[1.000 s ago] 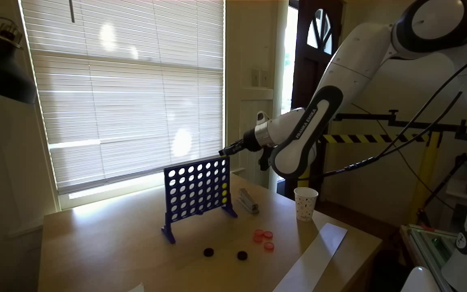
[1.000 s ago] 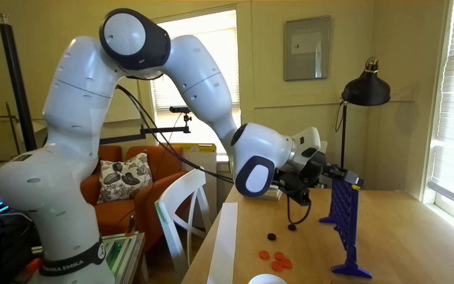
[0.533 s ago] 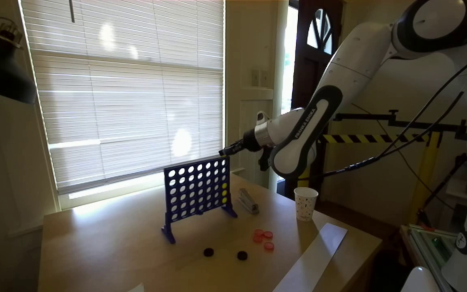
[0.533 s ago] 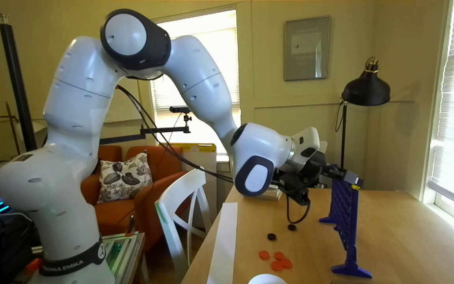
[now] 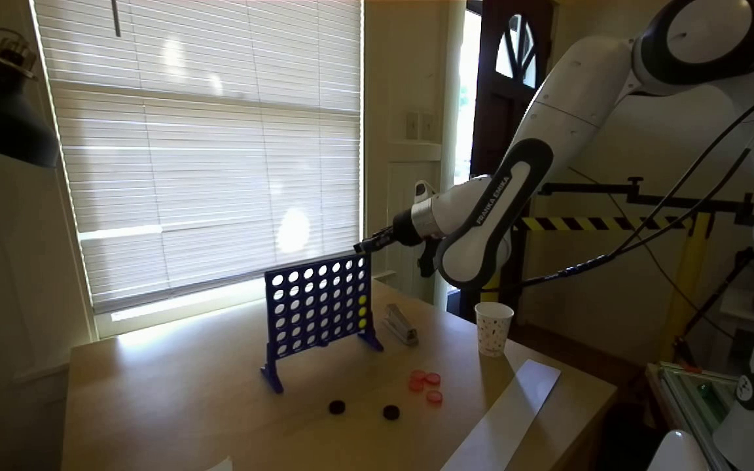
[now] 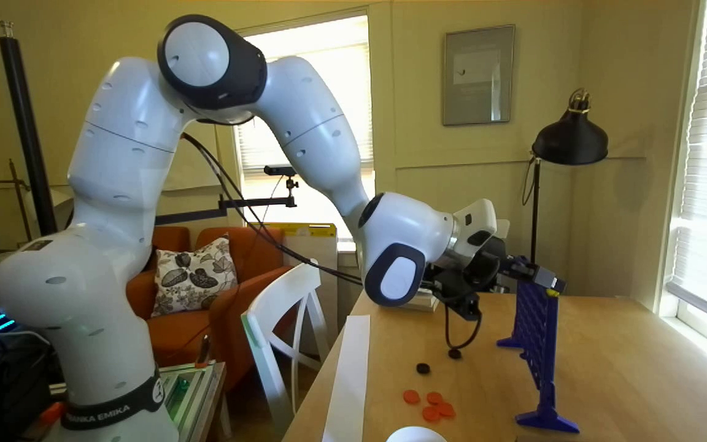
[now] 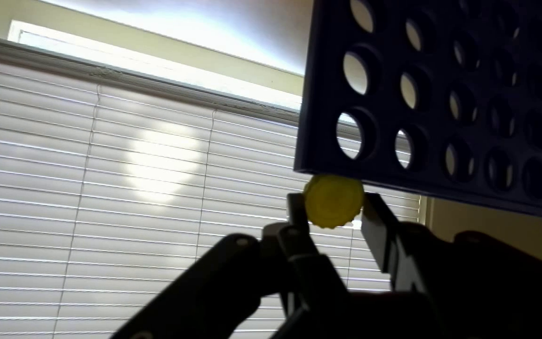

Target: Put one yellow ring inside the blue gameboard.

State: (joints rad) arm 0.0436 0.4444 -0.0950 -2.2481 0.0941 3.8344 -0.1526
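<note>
Yellow ring (image 6: 552, 293), partly behind the tool (image 6: 555, 284)

blinds (image 5: 210, 150) backlit | glare on table (image 5: 220, 405) | wrist view: fingers (image 7: 378, 230) silhouetted, gameboard (image 7: 438, 125) shadowed

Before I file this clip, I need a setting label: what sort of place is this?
Likely a room in a home: an orange upholstered seat, a white dark-patterned fabric cushion and a dark wooden door with arched glass.
</note>
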